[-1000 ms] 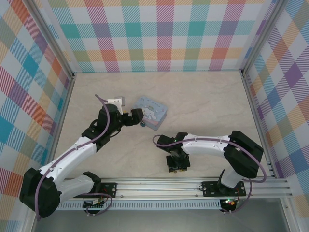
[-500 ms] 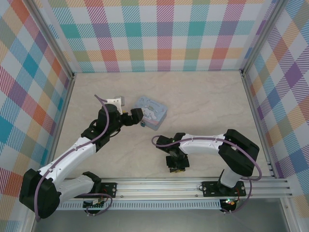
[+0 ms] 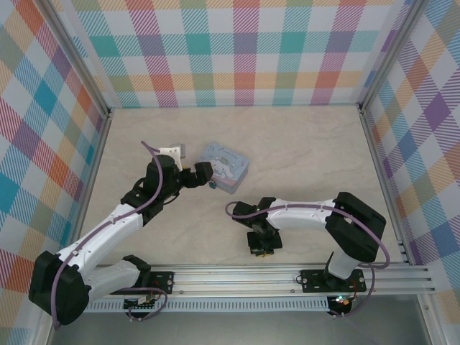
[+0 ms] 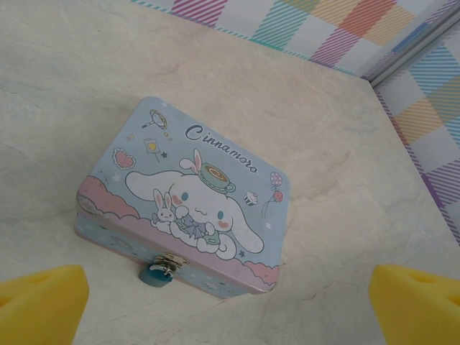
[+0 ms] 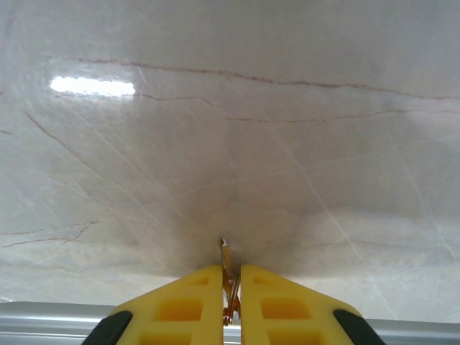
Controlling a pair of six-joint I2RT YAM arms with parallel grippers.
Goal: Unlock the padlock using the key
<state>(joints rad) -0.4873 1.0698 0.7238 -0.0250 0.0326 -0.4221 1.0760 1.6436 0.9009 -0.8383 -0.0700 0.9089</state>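
Note:
The tiny blue padlock (image 4: 154, 274) hangs from the gold clasp on the front of the pale-blue cartoon tin (image 4: 194, 187), its shackle through the clasp. My left gripper (image 4: 230, 313) is open, with its yellow fingertips (image 4: 39, 302) wide apart, just short of the tin's front. From above, the left gripper (image 3: 203, 175) is beside the tin (image 3: 226, 164) and the padlock (image 3: 213, 185). My right gripper (image 5: 230, 279) is shut on the thin metal key (image 5: 226, 257), whose tip pokes out against the table. In the top view the right gripper (image 3: 263, 246) points down near the front rail.
The marble-patterned table (image 3: 302, 158) is walled by checked panels on three sides. An aluminium rail (image 3: 287, 277) runs along the near edge, close behind the right gripper. The tin lies left of centre, between the arms.
The right arm's elbow has shifted slightly left while its gripper stays low by the rail. The left arm has not moved.

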